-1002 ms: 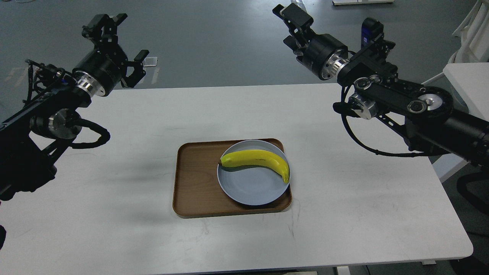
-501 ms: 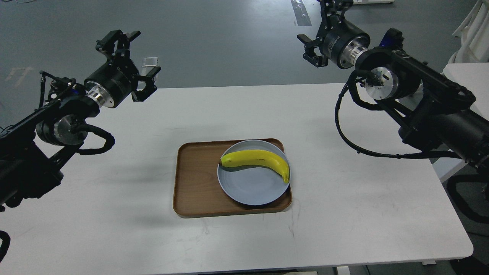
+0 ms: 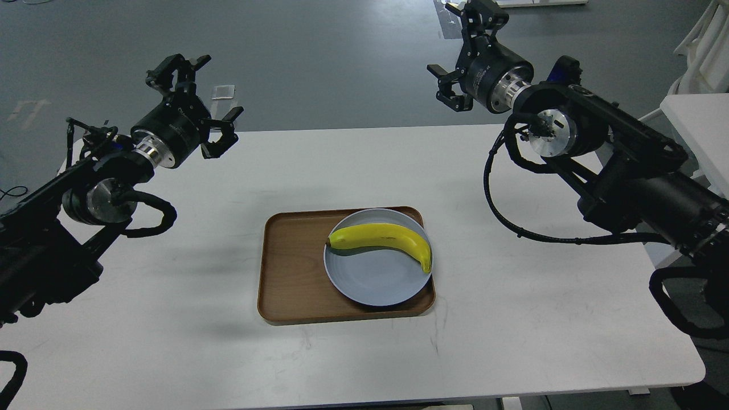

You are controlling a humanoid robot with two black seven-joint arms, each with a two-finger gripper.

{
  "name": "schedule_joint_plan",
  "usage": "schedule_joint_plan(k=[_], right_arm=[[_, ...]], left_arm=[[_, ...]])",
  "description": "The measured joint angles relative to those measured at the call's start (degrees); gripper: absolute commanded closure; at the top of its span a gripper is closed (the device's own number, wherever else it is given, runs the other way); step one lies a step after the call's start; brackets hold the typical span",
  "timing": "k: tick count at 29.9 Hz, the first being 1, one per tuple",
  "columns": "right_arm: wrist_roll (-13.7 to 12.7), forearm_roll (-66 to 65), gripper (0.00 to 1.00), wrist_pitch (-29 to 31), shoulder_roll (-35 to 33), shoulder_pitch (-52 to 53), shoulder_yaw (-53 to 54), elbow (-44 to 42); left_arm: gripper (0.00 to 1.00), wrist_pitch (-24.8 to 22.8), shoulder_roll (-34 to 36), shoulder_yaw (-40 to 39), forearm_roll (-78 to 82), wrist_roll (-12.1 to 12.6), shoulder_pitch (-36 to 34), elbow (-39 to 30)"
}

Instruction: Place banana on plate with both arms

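Yellow banana (image 3: 383,238) lies already on the plate (image 3: 373,282), long axis left to right, dark tip at the left. My left gripper (image 3: 196,94) and right gripper (image 3: 464,54), both spread wide and empty, hang far behind, about equally distant.

In front of you a white counter (image 3: 353,171) with rounded corners fills most of the view, its surface faintly scuffed near the front. At its middle sits a rectangular brown wooden tray (image 3: 290,267) with a raised rim, its left half bare. Beyond the far edge you see a dark grey floor (image 3: 319,57), with a small pale rectangular marker (image 3: 223,91) lying on it at the left and a strip of grey tape (image 3: 443,20) near the top. At the right edge stands another white surface (image 3: 697,122), with pale furniture (image 3: 706,51) behind it.
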Motion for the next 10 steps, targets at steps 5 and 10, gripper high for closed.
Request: schedule_joint_plan(k=[5,10], right_arm=[[0.3,-0.1,0.00,0.3,0.1,-0.9,-0.8,0.3],[0.7,-0.2,0.00,0.5,0.3,-1.5,-1.0,0.5]], left_arm=[[0.02,-0.1,0.1,0.0,0.1,0.0,0.1,0.0],[0.02,-0.2,0.2,-0.1,0.5,-0.1,0.1,-0.1]])
